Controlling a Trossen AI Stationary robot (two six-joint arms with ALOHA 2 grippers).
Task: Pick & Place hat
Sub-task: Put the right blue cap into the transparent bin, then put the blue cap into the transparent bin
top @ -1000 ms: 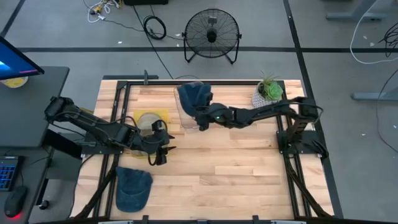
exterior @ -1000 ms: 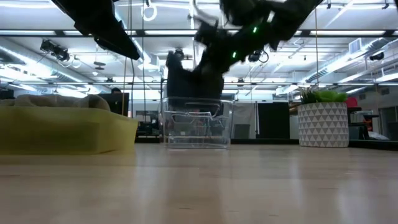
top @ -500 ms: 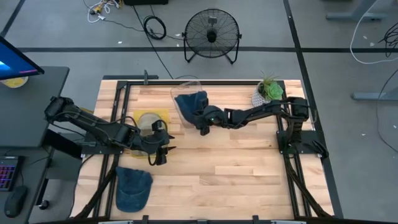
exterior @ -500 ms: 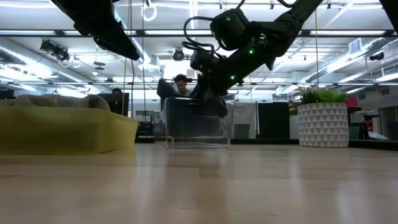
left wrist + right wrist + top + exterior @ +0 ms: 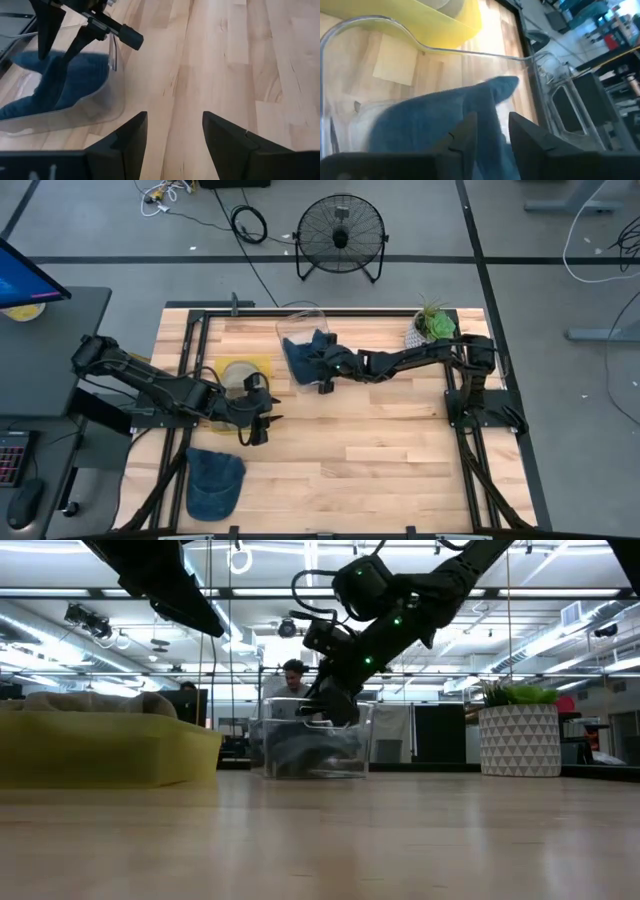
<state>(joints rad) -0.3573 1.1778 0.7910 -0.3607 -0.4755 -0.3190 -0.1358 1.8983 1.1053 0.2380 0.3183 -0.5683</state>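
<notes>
A blue hat (image 5: 303,350) lies inside a clear container (image 5: 300,311) at the table's far middle. It shows as a dark heap on the container's bottom in the low view (image 5: 305,748). My right gripper (image 5: 322,377) reaches into the container's top from the right and is part open at the hat (image 5: 430,130). My left gripper (image 5: 255,430) is open and empty above the table at the left, in front of a yellow bin (image 5: 240,370). A second blue hat (image 5: 213,480) lies flat on the table at the near left. My right gripper has a raised fold of the hat's cloth (image 5: 490,102) between its two fingers. The fingers slant down into the container from the table's right side. The rest of the hat sags below the fingers and rests on the container's bottom (image 5: 300,762).
A potted plant in a white pot (image 5: 432,328) stands at the far right. The yellow bin (image 5: 100,745) holds a pale bundle. A black frame (image 5: 200,350) runs along the table's edges. Bare wood (image 5: 380,450) lies in the middle and near right.
My right gripper has gone down toward the clear container with the hat. The hat, held above the rim a second ago, has sunk into the container and now lies heaped on its bottom.
</notes>
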